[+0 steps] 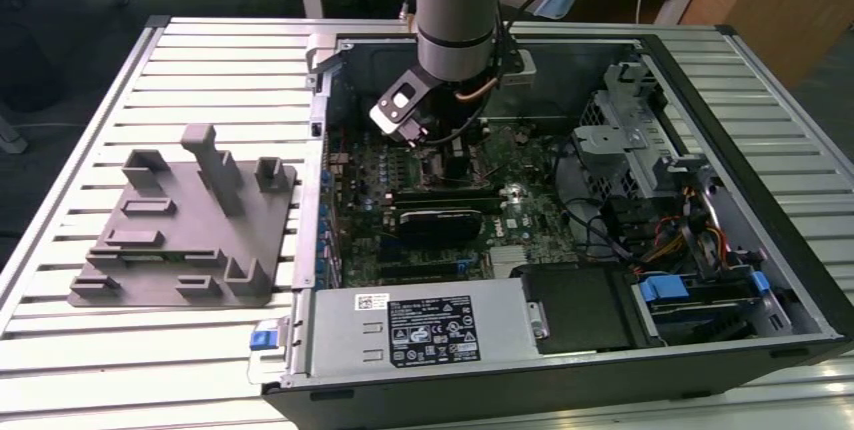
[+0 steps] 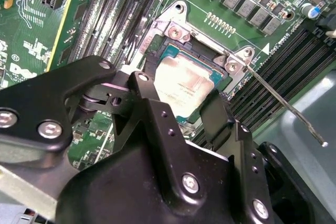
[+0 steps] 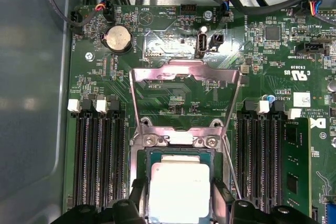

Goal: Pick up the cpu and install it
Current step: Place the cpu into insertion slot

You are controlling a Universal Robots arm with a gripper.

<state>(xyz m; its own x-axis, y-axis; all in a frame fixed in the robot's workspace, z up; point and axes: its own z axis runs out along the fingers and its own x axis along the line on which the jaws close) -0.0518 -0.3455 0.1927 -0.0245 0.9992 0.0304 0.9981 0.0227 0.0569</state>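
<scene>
1. Inside the open computer case (image 1: 747, 90), the gripper (image 3: 178, 205) reaches down over the motherboard (image 3: 173, 100). Its black fingers (image 2: 140, 83) are wide open, one standing off each of two opposite edges of the cpu (image 3: 179, 187).
2. The cpu sits level, silver top up, within the square frame of the socket (image 3: 140, 156). It lies between the banks of memory slots (image 3: 97, 156). Whether it has bottomed out on the contacts cannot be told.
3. The socket's metal load plate (image 3: 184, 67) stands swung open on the far side of the chip. The thin lever (image 2: 283, 106) juts free beside it, so the drop path looks clear.
4. The step in hand appears to be seating. It likely goes best with the chip kept flat, its edges square to the frame, and the travel purely vertical.
5. A sideways nudge or a tilted corner could bend the contacts beneath, so light force seems wise.
6. On the exterior view's left of the case, the grey fixture block (image 1: 187, 240) rests on the slatted table (image 1: 80, 380), well apart from the work.
</scene>
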